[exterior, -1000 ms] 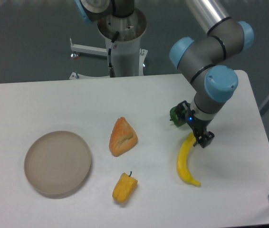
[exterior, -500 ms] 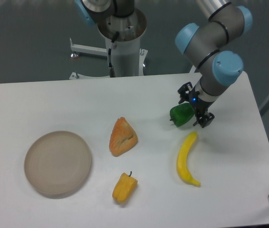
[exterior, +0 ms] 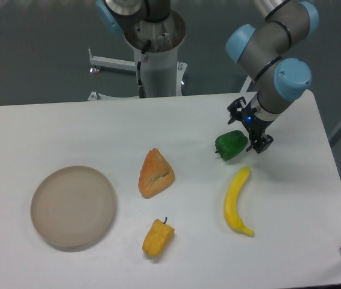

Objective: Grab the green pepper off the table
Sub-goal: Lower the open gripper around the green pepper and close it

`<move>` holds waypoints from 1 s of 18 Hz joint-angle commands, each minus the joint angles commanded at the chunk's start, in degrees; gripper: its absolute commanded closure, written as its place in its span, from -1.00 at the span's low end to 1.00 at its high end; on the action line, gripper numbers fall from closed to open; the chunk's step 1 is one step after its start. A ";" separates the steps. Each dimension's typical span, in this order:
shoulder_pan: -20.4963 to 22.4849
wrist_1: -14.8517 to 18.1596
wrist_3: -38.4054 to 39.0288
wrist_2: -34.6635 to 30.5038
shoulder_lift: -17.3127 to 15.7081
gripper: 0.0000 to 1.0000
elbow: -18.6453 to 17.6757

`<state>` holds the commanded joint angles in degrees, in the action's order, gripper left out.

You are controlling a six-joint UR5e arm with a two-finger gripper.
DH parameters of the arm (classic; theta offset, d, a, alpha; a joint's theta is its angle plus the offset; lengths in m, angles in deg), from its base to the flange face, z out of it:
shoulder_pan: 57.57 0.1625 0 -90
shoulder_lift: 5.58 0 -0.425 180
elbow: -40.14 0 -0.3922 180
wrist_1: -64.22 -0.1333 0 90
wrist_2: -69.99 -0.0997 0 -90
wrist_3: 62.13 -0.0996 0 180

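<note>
White and matte, the table (exterior: pixel 68 129) fills the scene beneath 1 UR5e arm, a dark wall behind it. Nearest the camera lies a yellow-orange pepper (exterior: pixel 158 237) with a dark stem, and to its left a round beige plate (exterior: pixel 73 206). A yellow banana (exterior: pixel 236 201) stretches along the right side, and a wedge of orange bread (exterior: pixel 155 174) sits at centre. Farther back, on the right half of the table, the green pepper (exterior: pixel 231 145) rests glossy and dark on the surface, just above the banana's upper tip. The gripper (exterior: pixel 249 129) hangs directly beside the pepper's right edge, its dark fingers spread apart and holding nothing; whether a finger touches the pepper cannot be told. Behind stands the arm's grey pedestal (exterior: pixel 157 57).
</note>
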<state>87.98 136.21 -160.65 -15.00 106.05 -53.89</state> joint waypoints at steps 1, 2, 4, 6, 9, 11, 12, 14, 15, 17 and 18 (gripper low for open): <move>0.00 -0.10 0.26 0.00 0.00 -1.00 -0.18; 0.09 -0.10 0.35 0.09 -0.09 -1.00 -0.19; 0.09 -0.01 0.35 0.09 0.00 -1.00 -0.27; 0.18 -0.01 0.35 0.00 -0.09 -1.00 -0.36; 0.09 -0.10 0.61 0.18 -0.09 -1.00 -1.32; -0.09 -0.10 0.70 0.18 -0.36 -1.00 -1.85; -0.17 -0.18 0.70 0.26 -0.36 -1.00 -1.94; -0.17 -0.19 0.70 0.35 -0.44 -1.00 -2.03; -0.17 -0.19 0.70 0.70 -0.36 -1.00 -2.21; -0.17 -0.62 0.79 1.05 -0.44 -1.00 -2.65; -0.26 -1.41 0.79 1.05 -0.44 -1.00 -3.17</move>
<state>87.72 134.80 -159.86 -13.94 105.61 -57.06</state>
